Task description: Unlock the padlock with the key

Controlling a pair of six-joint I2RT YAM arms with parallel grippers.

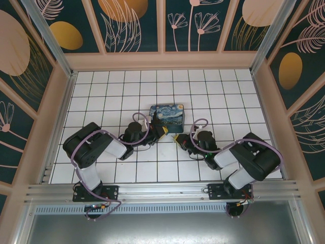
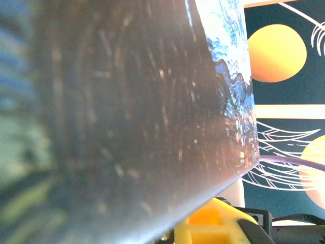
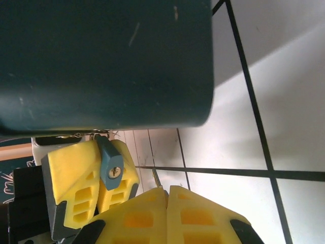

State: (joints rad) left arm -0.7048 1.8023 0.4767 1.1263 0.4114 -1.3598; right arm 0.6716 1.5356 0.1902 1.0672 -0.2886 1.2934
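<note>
Top external: elbows out, left hand (image 1: 163, 131) facing right hand (image 1: 179, 138)

Deck is a white tiled table (image 1: 228, 101) with a dark grout grid. One painted box (image 1: 167, 116) sits flat on the tiles, blue-and-yellow swirl top facing up. It's just past the left claw (image 1: 163, 131) tips, close enough that contact can't be ruled out. The right claw (image 1: 179, 138) is just beside its near edge, and from that wrist the box's dark teal side wall looms close ahead.
</note>
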